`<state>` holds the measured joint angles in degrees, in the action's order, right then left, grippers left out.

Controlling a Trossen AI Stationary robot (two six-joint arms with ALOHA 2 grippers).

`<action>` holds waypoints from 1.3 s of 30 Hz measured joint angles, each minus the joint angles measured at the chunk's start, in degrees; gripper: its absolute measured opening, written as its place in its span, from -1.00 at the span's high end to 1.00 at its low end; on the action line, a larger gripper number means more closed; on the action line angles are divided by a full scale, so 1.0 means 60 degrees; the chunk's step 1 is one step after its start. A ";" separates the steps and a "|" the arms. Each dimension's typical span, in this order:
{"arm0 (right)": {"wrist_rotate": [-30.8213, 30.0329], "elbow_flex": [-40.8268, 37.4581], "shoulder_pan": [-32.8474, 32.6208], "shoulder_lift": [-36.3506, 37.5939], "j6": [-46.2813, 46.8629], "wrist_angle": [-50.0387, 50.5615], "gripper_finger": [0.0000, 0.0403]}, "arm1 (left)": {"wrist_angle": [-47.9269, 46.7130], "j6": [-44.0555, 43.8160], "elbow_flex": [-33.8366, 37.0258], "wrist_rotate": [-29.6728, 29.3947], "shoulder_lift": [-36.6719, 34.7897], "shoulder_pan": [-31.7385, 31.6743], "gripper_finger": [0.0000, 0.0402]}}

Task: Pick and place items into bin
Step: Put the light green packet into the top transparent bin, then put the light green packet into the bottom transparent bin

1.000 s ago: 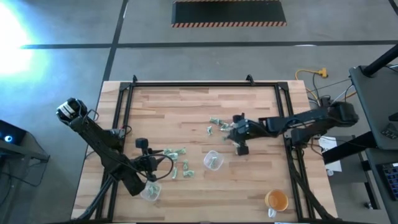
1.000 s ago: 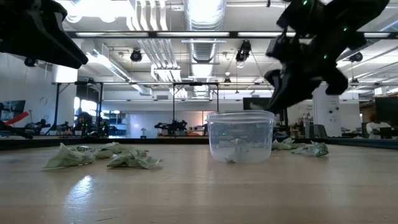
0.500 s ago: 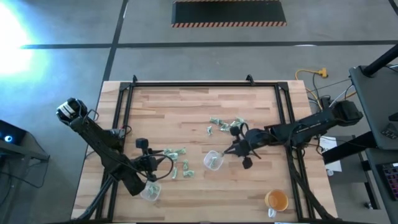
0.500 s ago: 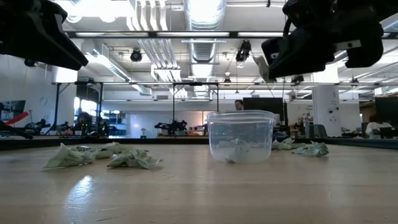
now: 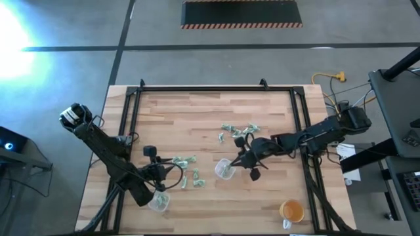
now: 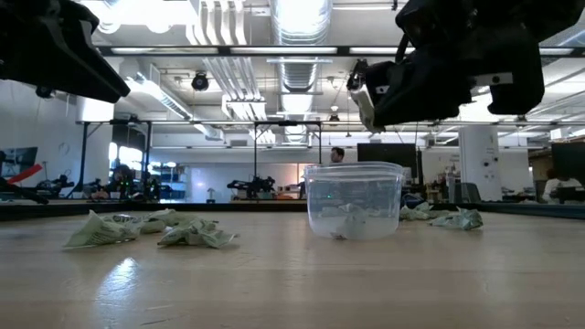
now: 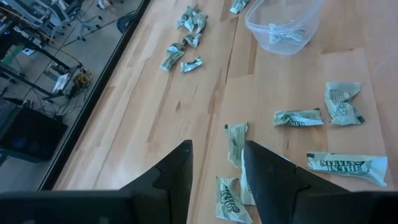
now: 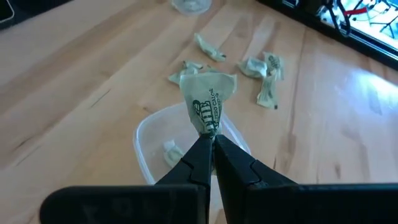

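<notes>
The items are small crumpled green-and-white wrappers. One cluster (image 5: 187,170) lies just ahead of my left gripper (image 5: 167,169), which is open and hovers over those wrappers (image 7: 298,117). Another cluster (image 5: 239,131) lies mid-table. My right gripper (image 5: 240,160) is shut on one wrapper (image 8: 208,99) above a clear cup (image 5: 225,170), which stands on its base with at least one wrapper (image 8: 169,149) inside. In the low view the right gripper (image 6: 370,91) hangs over the cup (image 6: 355,201). My right gripper pinches the wrapper by its lower crumpled end (image 8: 208,127) between the two fingertips. The rest of the wrapper sticks out past the tips, lifted clear, over the cup's open mouth (image 8: 186,134).
A second clear cup (image 5: 158,202) stands near the table's front left by my left arm. An orange cup (image 5: 291,211) stands at the front right. Black frame rails (image 5: 131,118) run along the table's left, right and far sides. Bare wood lies across the far quarter.
My right gripper has carried the wrapper from the mid-table cluster toward the table's near edge and left. It has risen and levelled, and now stands over the clear cup, still shut on the wrapper.
</notes>
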<state>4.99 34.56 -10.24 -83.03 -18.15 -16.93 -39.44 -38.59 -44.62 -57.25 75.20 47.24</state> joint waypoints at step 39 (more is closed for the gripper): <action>0.0750 0.0595 0.0251 0.0479 0.0272 0.1087 0.31 | 0.0309 0.0535 -0.0011 0.2948 0.0007 -0.0805 0.36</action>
<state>9.49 38.13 -8.73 -80.16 -16.52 -10.41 -37.59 -35.38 -44.69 -39.57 75.24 42.41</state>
